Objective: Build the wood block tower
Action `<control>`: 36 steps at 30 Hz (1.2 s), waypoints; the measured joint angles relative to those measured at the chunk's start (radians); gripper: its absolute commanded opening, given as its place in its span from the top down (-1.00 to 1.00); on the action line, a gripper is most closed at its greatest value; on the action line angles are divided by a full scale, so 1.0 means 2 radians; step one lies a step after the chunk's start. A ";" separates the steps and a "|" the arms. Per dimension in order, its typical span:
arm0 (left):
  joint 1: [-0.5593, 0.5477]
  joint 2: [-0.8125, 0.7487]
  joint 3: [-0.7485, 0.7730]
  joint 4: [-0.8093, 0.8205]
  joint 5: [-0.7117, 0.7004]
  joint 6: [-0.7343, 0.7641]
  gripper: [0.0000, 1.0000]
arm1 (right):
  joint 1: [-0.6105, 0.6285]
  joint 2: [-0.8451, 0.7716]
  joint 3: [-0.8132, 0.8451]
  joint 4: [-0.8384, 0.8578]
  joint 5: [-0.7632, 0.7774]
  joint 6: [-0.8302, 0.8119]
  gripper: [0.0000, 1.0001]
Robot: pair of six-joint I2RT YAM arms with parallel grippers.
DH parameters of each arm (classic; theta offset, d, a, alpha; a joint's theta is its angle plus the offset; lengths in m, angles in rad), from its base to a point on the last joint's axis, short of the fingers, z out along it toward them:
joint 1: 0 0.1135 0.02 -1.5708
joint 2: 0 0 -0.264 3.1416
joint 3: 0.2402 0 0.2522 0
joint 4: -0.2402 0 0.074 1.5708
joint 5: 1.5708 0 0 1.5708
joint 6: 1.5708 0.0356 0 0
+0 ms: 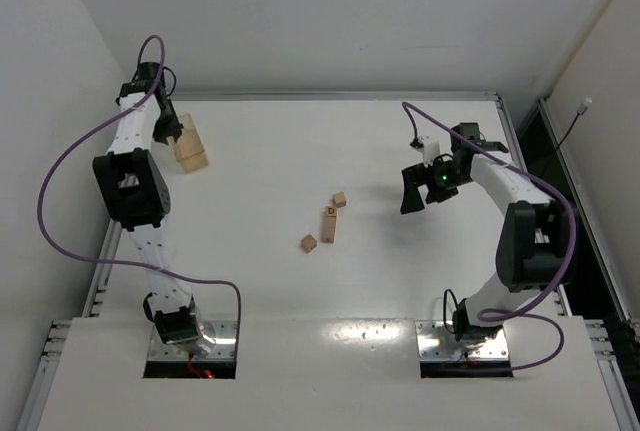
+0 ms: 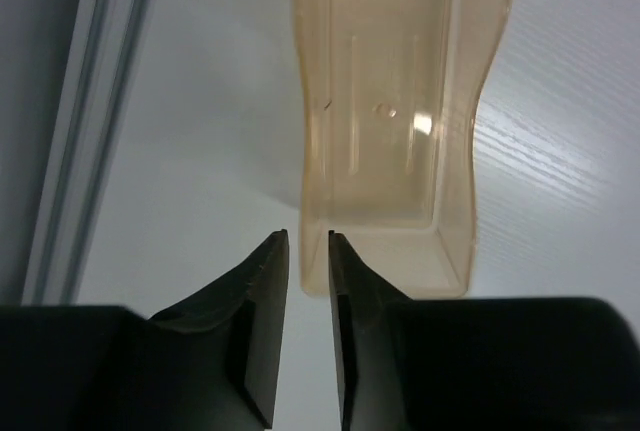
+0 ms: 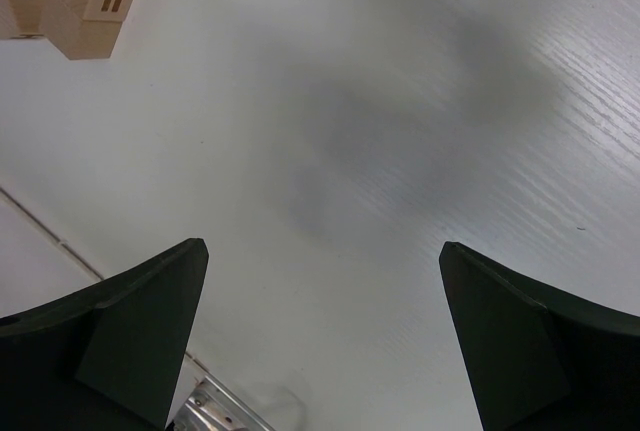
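Small light-tan wooden cubes sit mid-table. A short column [image 1: 329,223] stands between a single cube [image 1: 340,199] behind it and another [image 1: 309,243] in front on the left. In the right wrist view a cube marked with two bars [image 3: 90,1] shows at the top left, with more cubes touching it. My right gripper [image 1: 415,199] [image 3: 320,251] hovers wide open and empty, to the right of the cubes. My left gripper [image 1: 170,133] [image 2: 308,241] is at the far left. Its jaws stand a narrow gap apart with a tray's near left corner showing between them.
A translucent tan tray [image 2: 455,201] [image 1: 191,152] lies empty just beyond the left fingertips, its near left corner level with them. A metal rail [image 2: 80,131] runs along the table's left edge. White walls enclose the table at the back and on both sides.
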 measured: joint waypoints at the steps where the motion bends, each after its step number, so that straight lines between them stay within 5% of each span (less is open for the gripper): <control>1: 0.000 0.007 0.010 -0.001 -0.002 -0.001 0.69 | 0.000 0.000 0.000 0.000 0.000 0.000 -1.00; 5: 0.000 0.025 0.028 0.001 -0.007 0.000 0.73 | 0.000 0.002 0.001 0.000 0.000 0.000 -1.00; 12: 0.000 0.027 0.029 -0.004 -0.020 0.000 0.04 | 0.000 0.008 0.002 -0.001 0.000 -0.001 -1.00; 17: -0.018 -0.020 0.021 -0.009 -0.036 0.001 -0.25 | 0.000 0.008 0.002 -0.001 0.000 -0.001 -1.00; 21: -0.092 -0.129 -0.011 0.006 -0.075 0.002 -0.25 | 0.002 0.008 0.002 0.000 0.000 -0.001 -1.00; 26: -0.265 -0.251 -0.071 0.013 -0.063 0.042 0.03 | 0.015 -0.005 0.002 0.002 0.004 -0.001 -1.00; 28: -0.323 -0.254 -0.082 0.004 -0.038 0.057 -0.04 | 0.022 -0.021 0.002 0.007 0.012 -0.001 -0.97; 29: -0.342 -0.252 -0.104 0.004 -0.028 0.064 -0.24 | 0.028 -0.034 -0.001 0.014 0.016 -0.001 -0.97; 36: -0.346 -0.232 -0.211 -0.045 -0.011 0.071 -0.39 | 0.092 -0.088 -0.002 0.055 0.047 -0.003 -0.76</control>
